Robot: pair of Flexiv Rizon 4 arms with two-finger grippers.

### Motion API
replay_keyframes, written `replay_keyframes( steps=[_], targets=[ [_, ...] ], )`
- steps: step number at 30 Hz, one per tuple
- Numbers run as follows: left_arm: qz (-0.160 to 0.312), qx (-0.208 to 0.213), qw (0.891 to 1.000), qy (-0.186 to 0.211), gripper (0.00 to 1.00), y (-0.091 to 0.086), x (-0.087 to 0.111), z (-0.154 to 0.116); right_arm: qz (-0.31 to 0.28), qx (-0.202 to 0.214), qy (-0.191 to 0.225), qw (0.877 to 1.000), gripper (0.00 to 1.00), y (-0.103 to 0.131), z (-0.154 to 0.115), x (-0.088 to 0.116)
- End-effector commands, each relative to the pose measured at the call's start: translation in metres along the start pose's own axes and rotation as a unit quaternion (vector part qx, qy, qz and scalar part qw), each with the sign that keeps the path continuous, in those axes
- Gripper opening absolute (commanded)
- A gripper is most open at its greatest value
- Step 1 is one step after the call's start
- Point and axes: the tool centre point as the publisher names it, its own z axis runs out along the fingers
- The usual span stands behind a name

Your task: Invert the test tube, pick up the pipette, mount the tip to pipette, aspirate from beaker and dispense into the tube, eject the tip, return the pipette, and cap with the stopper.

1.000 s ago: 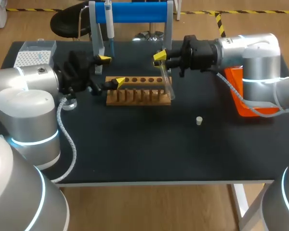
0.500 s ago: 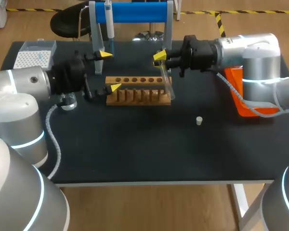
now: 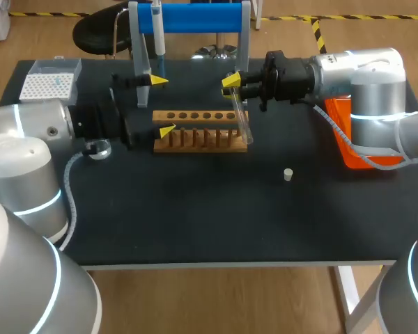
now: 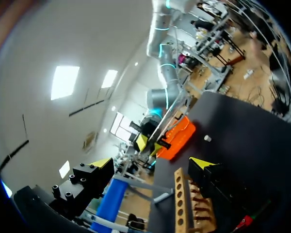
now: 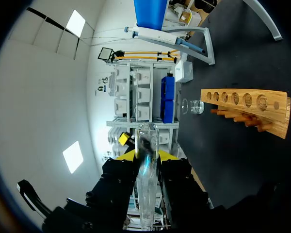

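Black table (image 3: 209, 216) carries the blue-barred pipette stand (image 3: 195, 17) at the back, with the pipette (image 3: 158, 42) hanging by its left post and the wooden rack (image 3: 198, 138) just in front. The robot's right gripper (image 3: 231, 83) is clamped on the clear test tube (image 3: 241, 120), which slants down at the rack's right end. Its left gripper (image 3: 161, 104) is spread wide at the rack's left end, gripping nothing, and the small white stopper (image 3: 288, 175) lies alone, well right of the rack.
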Motion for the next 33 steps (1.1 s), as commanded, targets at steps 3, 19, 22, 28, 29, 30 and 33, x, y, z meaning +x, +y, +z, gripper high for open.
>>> replay_keyframes(
  steps=[3,19,22,28,29,30,33],
  targets=[
    [0.288,0.071,0.955,-0.030,1.00,-0.005,0.009,0.011,0.000,-0.001,-0.001,1.000,0.00,0.000,0.000,0.001],
    [0.348,0.107,0.931,-0.035,1.00,-0.034,0.028,0.035,0.000,-0.001,-0.001,1.000,0.00,0.000,0.000,0.001],
    [0.345,0.110,0.932,-0.027,1.00,-0.036,0.030,0.043,0.000,-0.001,-0.001,1.000,0.00,0.000,0.000,0.001],
    [0.307,0.115,0.945,-0.003,1.00,-0.041,0.028,0.057,0.000,-0.001,-0.001,1.000,0.00,0.000,0.000,0.001],
    [0.308,0.111,0.945,0.000,1.00,-0.042,0.028,0.060,0.000,-0.001,-0.001,1.000,0.00,0.000,0.000,0.001],
    [0.311,0.114,0.944,0.003,1.00,-0.045,0.029,0.062,0.000,-0.001,-0.001,1.000,0.00,0.000,0.000,0.001],
    [0.308,0.115,0.945,0.004,1.00,-0.050,0.030,0.068,0.000,-0.001,-0.001,1.000,0.00,0.000,0.000,0.001]
  ],
)
